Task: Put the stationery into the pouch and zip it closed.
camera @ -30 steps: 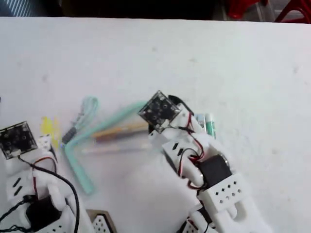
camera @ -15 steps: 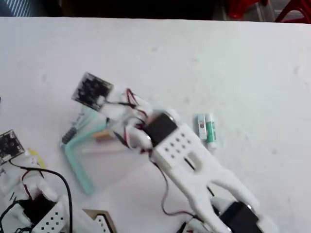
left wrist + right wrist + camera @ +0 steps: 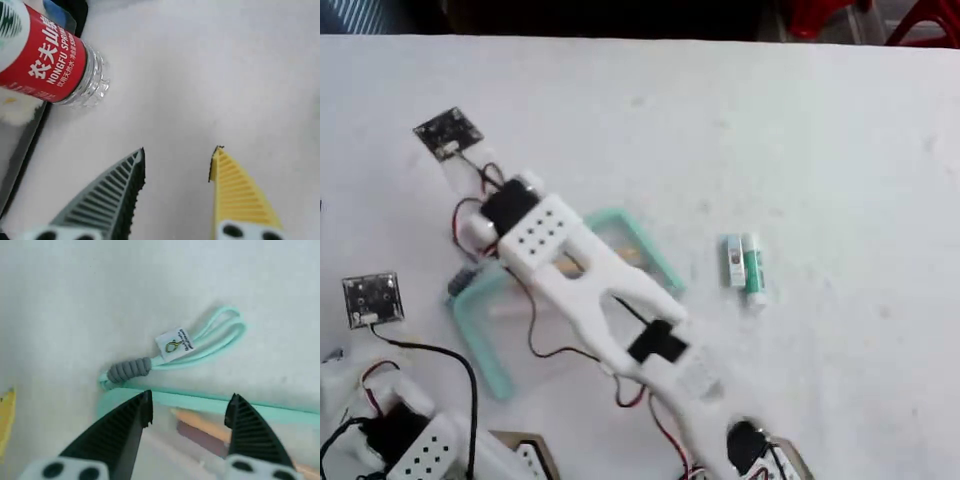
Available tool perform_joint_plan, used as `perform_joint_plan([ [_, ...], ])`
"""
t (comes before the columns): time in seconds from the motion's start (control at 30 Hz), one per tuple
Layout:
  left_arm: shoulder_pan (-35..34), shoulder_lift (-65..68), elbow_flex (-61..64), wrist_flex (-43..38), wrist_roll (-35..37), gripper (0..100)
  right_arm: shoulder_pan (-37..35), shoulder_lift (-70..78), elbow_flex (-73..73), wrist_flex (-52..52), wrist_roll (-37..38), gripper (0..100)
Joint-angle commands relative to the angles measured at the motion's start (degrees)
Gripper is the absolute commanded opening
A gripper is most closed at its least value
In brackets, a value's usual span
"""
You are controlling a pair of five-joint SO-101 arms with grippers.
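right hand (image 3: 189, 398) now over half-hidden pouch (image 3: 478, 340)

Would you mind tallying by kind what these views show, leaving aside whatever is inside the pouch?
Pouch: 1
Green-and-white sticks: 2
Bottle: 1
Grippers: 2, the left gripper and the right gripper
Total: 6

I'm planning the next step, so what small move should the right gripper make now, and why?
Probably reach a little further, lower, and close on the grey-wrapped pull cord: the open right gripper hovers above the pouch edge, with that cord just beyond its tips.
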Motion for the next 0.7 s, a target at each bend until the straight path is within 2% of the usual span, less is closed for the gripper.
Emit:
perform_joint_plan([
  [0.0, -3.65, -0.66, -0.35, 0.09, -8.79, 23, -2.33, 9.63, -18.73, 2.95, -12.4, 22.6],
  [0.13, -7.87, -0.66, -0.44, 0.09, -14.86, 23, -2.51, 18.24, -29.19, 2.42, -16.26, 22.6],
  [0.3, -13.23, -0.66, -0.44, 0.09, -16.18, 23, -2.51, 27.47, -37.89, 1.63, -17.58, 22.6],
  [0.43, -15.96, -0.66, -0.44, 0.09, -16.35, 23, -2.59, 32.92, -39.12, 1.8, -20.22, 22.6],
  [0.67, -15.96, -0.66, -0.44, 0.09, -16.44, 23, -2.15, 35.3, -38.95, 1.27, -20.57, 22.6],
])
